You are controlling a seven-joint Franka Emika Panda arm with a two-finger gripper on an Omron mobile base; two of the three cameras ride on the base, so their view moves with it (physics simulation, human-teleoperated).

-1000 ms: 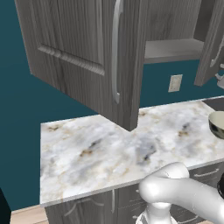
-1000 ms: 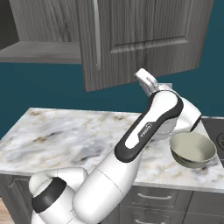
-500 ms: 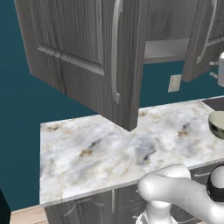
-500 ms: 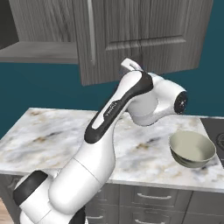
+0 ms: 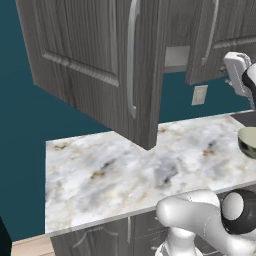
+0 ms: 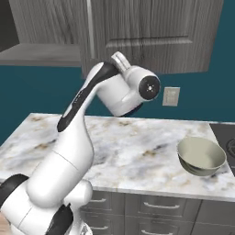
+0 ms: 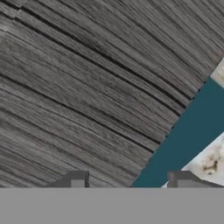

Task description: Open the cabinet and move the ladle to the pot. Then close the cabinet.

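Gripper (image 7: pixel 129 181) tips are showing at the bottom of the hand view, standing well apart with nothing between them, and they are facing a dark grey wood-grain face of the cabinet (image 7: pixel 87 87) at very close range. Past that panel's edge, the hand view is also catching a strip of teal wall (image 7: pixel 192 127) and a corner of the marble counter (image 7: pixel 210 162).

From the left base view, the cabinet's near door (image 5: pixel 95 65) is hanging swung open over the counter (image 5: pixel 125 170), its long silver handle (image 5: pixel 132 57) running vertically, and the open inside with a pale shelf (image 5: pixel 177 56) is showing between the two doors. The right base view is missing that opening, since the arm (image 6: pixel 82 137) is rising in front of the door (image 6: pixel 147 32) with its wrist up near the door's lower edge.

The pot (image 6: pixel 201 156) is sitting upright on the counter's right part, near a dark stovetop (image 6: pixel 227 142). A wall outlet (image 6: pixel 170 96) is sitting on the teal wall above the counter, and grey drawers (image 6: pixel 160 206) are lining the front below.
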